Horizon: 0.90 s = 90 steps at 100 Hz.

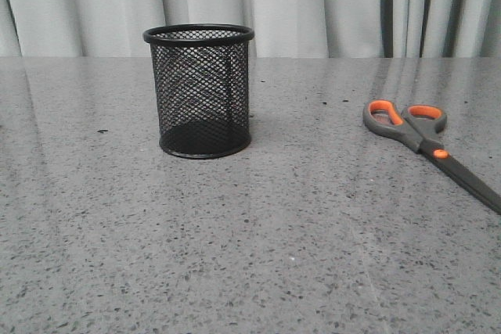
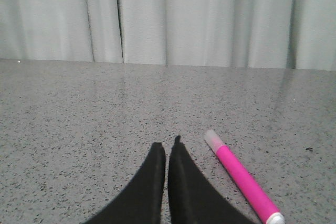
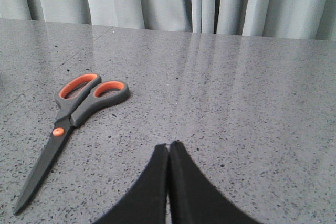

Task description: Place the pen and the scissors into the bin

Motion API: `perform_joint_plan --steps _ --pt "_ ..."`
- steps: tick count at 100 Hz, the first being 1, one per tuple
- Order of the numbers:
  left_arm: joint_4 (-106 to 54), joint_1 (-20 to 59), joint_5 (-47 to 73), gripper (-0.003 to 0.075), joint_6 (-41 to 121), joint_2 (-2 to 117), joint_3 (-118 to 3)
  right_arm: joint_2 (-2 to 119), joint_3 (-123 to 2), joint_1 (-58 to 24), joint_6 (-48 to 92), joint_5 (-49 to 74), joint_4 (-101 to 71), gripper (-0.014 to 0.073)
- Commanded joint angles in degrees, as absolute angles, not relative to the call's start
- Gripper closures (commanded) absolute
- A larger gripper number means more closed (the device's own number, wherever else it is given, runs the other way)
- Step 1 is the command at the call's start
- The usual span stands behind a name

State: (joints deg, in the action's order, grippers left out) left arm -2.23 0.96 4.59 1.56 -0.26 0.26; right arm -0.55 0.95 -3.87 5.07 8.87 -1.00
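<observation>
The bin (image 1: 200,91), a black wire-mesh cup, stands upright and empty on the grey table, left of centre in the front view. The scissors (image 1: 427,142) lie flat at the right, orange-lined handles toward the curtain, dark blades running off the right edge. Neither arm shows in the front view. In the left wrist view the pink pen (image 2: 242,178) lies flat on the table beside my left gripper (image 2: 167,144), which is shut on nothing. In the right wrist view the scissors (image 3: 71,124) lie apart from my right gripper (image 3: 169,144), also shut and empty.
A pale pleated curtain (image 1: 313,5) hangs behind the table's far edge. The speckled grey tabletop (image 1: 258,256) stretches bare toward the front. A few small dark specks (image 1: 102,131) lie on it near the bin.
</observation>
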Motion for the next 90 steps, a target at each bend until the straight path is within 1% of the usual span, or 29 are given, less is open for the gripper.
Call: perform_joint_plan --steps 1,90 --pt "-2.6 0.8 0.0 0.0740 1.0 -2.0 1.7 -1.9 1.4 -3.5 5.4 4.2 -0.5 0.0648" --pt "-2.6 0.8 0.0 0.0740 1.0 -2.0 1.7 -1.9 1.4 -3.5 5.4 4.2 0.0 0.0648"
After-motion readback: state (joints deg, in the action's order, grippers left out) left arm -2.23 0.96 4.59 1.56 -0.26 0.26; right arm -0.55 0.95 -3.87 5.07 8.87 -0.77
